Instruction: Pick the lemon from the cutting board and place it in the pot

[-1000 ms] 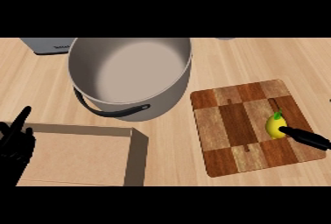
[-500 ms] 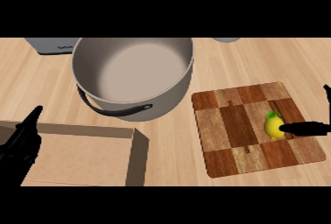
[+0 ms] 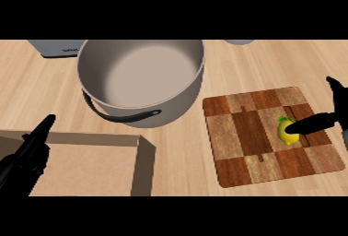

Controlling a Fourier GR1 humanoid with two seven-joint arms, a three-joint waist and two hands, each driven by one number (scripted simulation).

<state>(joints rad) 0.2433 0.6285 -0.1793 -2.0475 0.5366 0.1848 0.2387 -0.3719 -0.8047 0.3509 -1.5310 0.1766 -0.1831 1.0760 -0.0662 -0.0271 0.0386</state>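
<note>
The yellow lemon (image 3: 285, 131) lies near the right edge of the checkered wooden cutting board (image 3: 251, 148). My right hand (image 3: 316, 123) comes in from the right edge. One straight digit touches the lemon's right side, and another points up beside the board's far right corner. The hand is open, not closed round the fruit. The large grey pot (image 3: 193, 90) with a black handle stands left of the board, with nothing inside. My left hand (image 3: 26, 159) rests open at the lower left, fingers pointing up.
A shallow wooden tray (image 3: 95, 163) sits at the lower left, under my left hand. A grey appliance (image 3: 58, 48) stands at the far left, and a grey round object (image 3: 239, 41) peeks in at the top. Bare counter lies between pot and board.
The right hand has drawn toward the lemon and spread, a second digit now rising beside the board. One digit stays on the lemon. The left hand shifted slightly right.
</note>
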